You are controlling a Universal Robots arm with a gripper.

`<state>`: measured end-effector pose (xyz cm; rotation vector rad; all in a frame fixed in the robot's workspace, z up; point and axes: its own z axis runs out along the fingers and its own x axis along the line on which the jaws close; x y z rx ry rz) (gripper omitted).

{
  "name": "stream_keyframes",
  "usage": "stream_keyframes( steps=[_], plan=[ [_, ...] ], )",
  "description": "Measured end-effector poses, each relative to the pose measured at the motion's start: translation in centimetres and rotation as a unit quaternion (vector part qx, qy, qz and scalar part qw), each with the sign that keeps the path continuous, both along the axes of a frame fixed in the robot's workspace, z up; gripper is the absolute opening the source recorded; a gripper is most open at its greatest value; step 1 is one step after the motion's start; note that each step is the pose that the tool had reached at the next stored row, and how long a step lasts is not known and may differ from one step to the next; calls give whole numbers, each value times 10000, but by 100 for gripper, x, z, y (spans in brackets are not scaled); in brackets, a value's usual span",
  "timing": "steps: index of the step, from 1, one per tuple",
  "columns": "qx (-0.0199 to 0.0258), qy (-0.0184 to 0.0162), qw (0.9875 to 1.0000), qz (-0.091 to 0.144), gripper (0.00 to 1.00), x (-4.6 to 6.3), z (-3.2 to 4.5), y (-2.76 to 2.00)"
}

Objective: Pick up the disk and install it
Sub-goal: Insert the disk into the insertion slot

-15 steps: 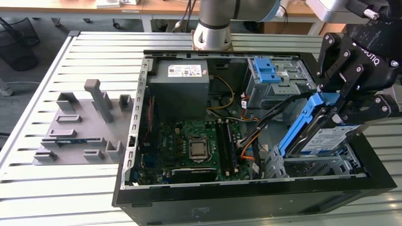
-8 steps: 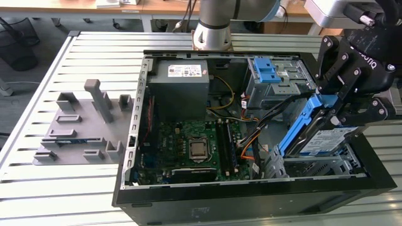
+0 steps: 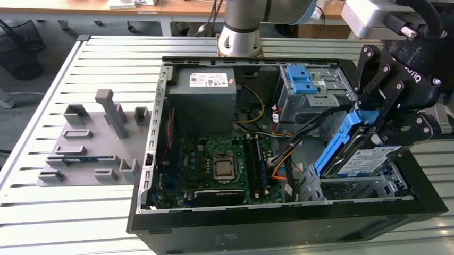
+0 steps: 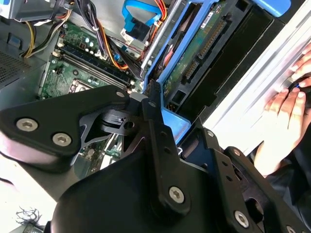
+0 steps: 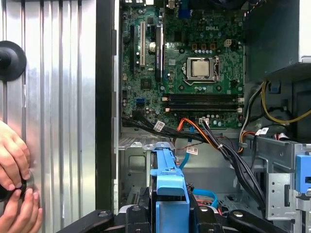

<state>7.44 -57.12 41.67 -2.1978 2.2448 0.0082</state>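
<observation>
while the gripper [image 3: 375, 127] clamps the disk [image 3: 363, 159] by its blue carrier bracket, the drive hangs tilted on edge, its lower end at the mouth of the open drive bay [image 3: 358, 187] in the computer case [image 3: 269, 219], at the exterior view's right, not seated. to my eye, doing this well means squaring the bracket with the bay's metal walls so it doesn't jam, and staying clear of the orange and black cables [image 3: 287, 159] just beside it. a person's hands [image 5: 12, 160] rest by the tabletop [image 3: 120, 58], so gentle, slow motion seems wise.
</observation>
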Motion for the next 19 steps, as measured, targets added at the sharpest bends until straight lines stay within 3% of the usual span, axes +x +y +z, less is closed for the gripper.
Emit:
stream_keyframes(
  steps=[19],
  plan=[
    [-4,9,10000,0,36,8,-180,0]
  ],
)
